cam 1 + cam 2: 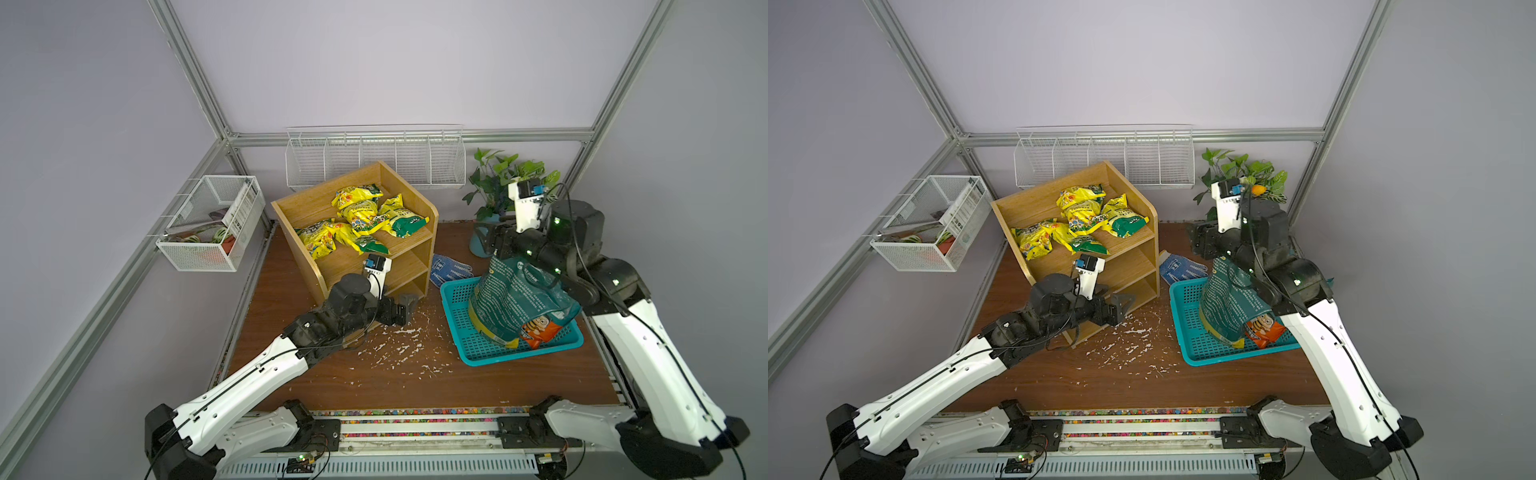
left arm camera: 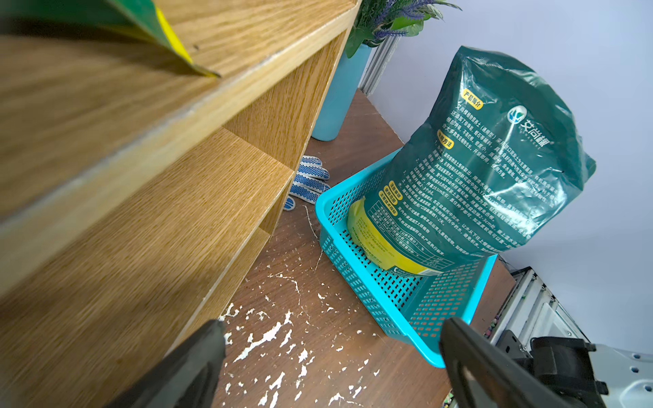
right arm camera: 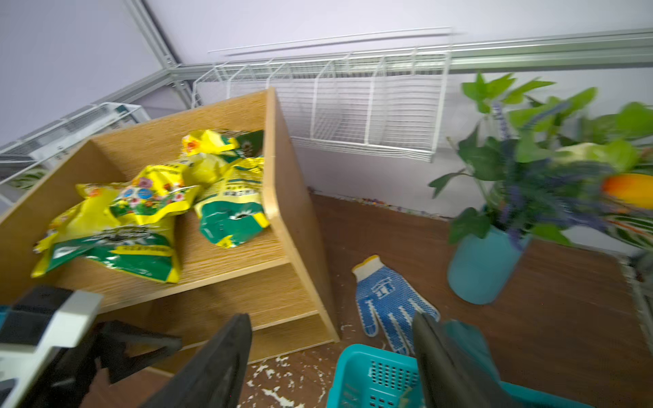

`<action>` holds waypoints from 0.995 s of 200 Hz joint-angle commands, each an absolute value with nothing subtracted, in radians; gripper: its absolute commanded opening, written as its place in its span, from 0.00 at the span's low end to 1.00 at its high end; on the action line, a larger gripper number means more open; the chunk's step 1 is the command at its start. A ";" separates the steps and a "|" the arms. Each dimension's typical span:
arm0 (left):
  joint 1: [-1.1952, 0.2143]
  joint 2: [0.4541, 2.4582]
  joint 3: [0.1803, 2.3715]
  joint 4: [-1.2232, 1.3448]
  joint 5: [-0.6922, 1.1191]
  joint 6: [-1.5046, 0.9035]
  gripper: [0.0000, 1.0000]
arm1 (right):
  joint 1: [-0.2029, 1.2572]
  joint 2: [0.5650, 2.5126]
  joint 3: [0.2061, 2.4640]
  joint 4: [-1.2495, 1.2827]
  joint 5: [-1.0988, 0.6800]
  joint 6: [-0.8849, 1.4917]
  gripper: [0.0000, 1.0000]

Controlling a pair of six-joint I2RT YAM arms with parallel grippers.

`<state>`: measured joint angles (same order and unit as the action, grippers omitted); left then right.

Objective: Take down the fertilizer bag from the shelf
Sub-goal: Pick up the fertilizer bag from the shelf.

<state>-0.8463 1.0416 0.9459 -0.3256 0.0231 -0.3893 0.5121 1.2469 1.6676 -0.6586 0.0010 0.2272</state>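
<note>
Right, from my seat the fertilizer bag (image 1: pixel 519 299), the big dark green one, is off the shelf (image 1: pixel 303 212) and standing in the teal basket (image 1: pixel 482 345) on the right side of the tabletop (image 1: pixel 374 382). It leans a little, and an orange patch of its print shows near its lower edge. In the left wrist view I see it upright against the basket's far wall, with its yellow base on the perforated floor.

The right jaws hang just above the bag's crumpled top. In the right wrist view their black fingers (image 3: pixel 219 360) stand wide apart with nothing between them. A dark green fold sits beside the outer face of one finger, and I cannot tell whether it touches.

The left jaws are also spread wide and hold nothing. Their fingers (image 2: pixel 190 367) are well up in front of the shelf, above the white flakes (image 1: pixel 395 345) scattered on the tabletop.

Several smaller yellow-and-green packets (image 1: pixel 361 216) lie in a heap on the shelf's top tier, and the two tiers below look bare.

A blue dotted glove (image 1: pixel 451 270) lies flat between the shelf and the basket. Behind the basket a leafy plant (image 1: pixel 498 174) stands in a teal pot (image 3: pixel 480 268).
</note>
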 commanded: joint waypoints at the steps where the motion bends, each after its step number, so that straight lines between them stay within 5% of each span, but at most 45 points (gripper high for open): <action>1: -0.842 1.016 0.910 -0.330 0.015 -0.407 0.99 | 0.589 1.309 1.704 -0.659 0.012 0.286 0.77; 64: -0.841 0.955 0.832 -0.335 0.014 -0.438 0.99 | 0.732 1.462 1.692 -0.438 -0.059 0.448 0.75; 199: -0.843 0.895 0.804 -0.329 0.001 -0.426 0.99 | 0.727 1.616 1.638 -0.263 0.132 0.705 0.78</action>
